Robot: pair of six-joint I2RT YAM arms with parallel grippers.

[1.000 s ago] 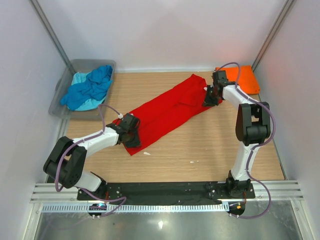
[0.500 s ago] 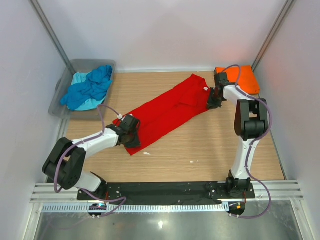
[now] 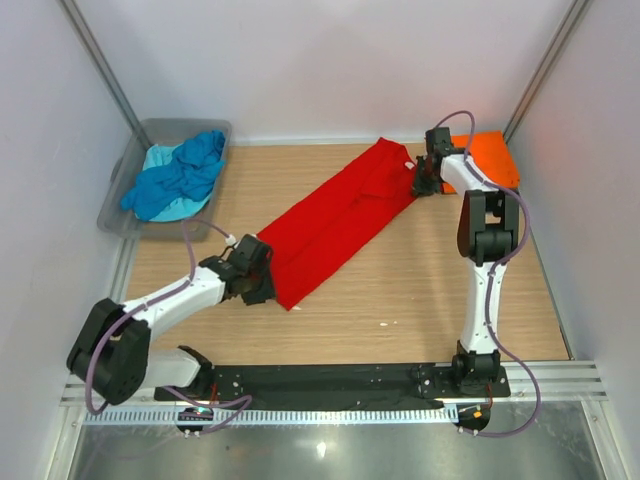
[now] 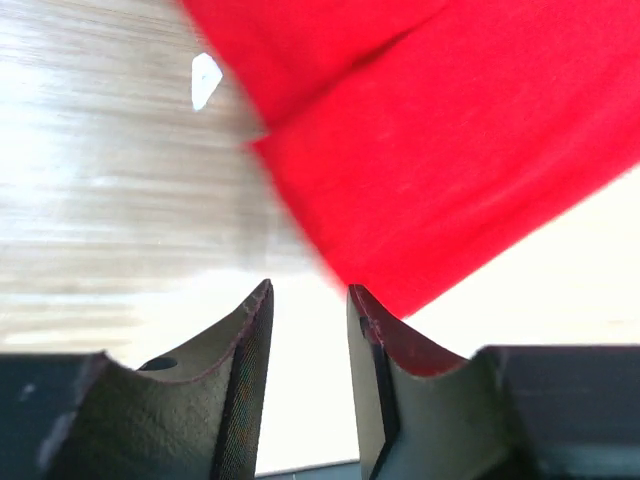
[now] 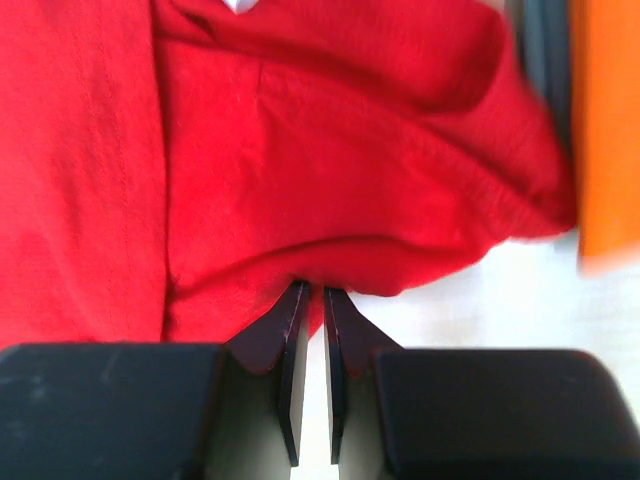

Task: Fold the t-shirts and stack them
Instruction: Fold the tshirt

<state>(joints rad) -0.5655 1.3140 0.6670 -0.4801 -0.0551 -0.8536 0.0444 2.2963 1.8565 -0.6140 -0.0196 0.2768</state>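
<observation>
Pinching the red t-shirt (image 3: 335, 222) by its far end in my right claw (image 5: 311, 290), near the far right corner of the bench (image 3: 420, 290); my left claw (image 4: 310, 292), slightly spread, sits at its near end.

I read the bright red soft cloth t-shirt (image 3: 335, 222) as plain red, no print, with a small white tag (image 5: 240, 5) at its collar end. To its right, the folded orange cloth t-shirt (image 3: 492, 158) is plain orange. To its left, the grey translucent plastic tub (image 3: 140, 135) shows a crumpled blue cloth t-shirt (image 3: 185, 175) and a pale turquoise cloth t-shirt (image 3: 158, 158). Beneath the red shirt, the wooden table (image 3: 420, 280) is pale tan with fine grain. The left arm (image 3: 170, 295) and right arm (image 3: 485, 290) are white with black joints; the left gripper (image 4: 305, 290) and right gripper (image 5: 310, 290) are black.
</observation>
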